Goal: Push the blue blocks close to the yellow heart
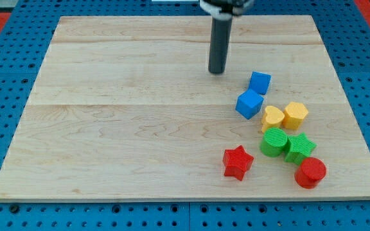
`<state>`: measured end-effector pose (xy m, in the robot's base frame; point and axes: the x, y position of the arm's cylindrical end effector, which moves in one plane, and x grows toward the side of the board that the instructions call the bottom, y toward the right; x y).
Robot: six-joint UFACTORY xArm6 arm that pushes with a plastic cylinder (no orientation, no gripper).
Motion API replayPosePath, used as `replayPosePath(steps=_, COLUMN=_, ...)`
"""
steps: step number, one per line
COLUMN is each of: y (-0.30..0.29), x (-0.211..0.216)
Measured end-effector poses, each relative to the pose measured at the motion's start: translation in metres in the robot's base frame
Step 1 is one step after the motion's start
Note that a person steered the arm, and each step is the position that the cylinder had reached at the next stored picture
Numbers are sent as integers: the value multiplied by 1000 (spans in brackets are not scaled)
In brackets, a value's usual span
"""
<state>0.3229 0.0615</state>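
Two blue blocks lie right of centre: a blue cube point(249, 103) and, just above and to its right, a second blue block point(259, 82). The yellow heart point(273, 118) sits directly below and right of the blue cube, almost touching it. My tip point(217, 70) is on the board above and to the left of both blue blocks, apart from them by a clear gap. The rod rises to the view's top edge.
A yellow hexagon point(295, 115) touches the heart's right side. Below them sit a green cylinder point(275, 142) and a green star point(299, 147). A red star point(237, 162) and a red cylinder point(310, 172) lie near the wooden board's point(108, 128) bottom edge.
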Motion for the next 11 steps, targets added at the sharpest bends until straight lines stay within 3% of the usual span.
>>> replayPosePath(steps=1, y=50, x=-6)
replayPosePath(steps=2, y=48, x=63)
replayPosePath(steps=3, y=31, x=93)
replayPosePath(steps=4, y=29, x=31)
replayPosePath(steps=5, y=89, x=-15)
replayPosePath(steps=6, y=131, x=18)
replayPosePath(steps=7, y=124, x=71)
replayPosePath(steps=9, y=93, x=3)
replayPosePath(steps=11, y=88, x=85)
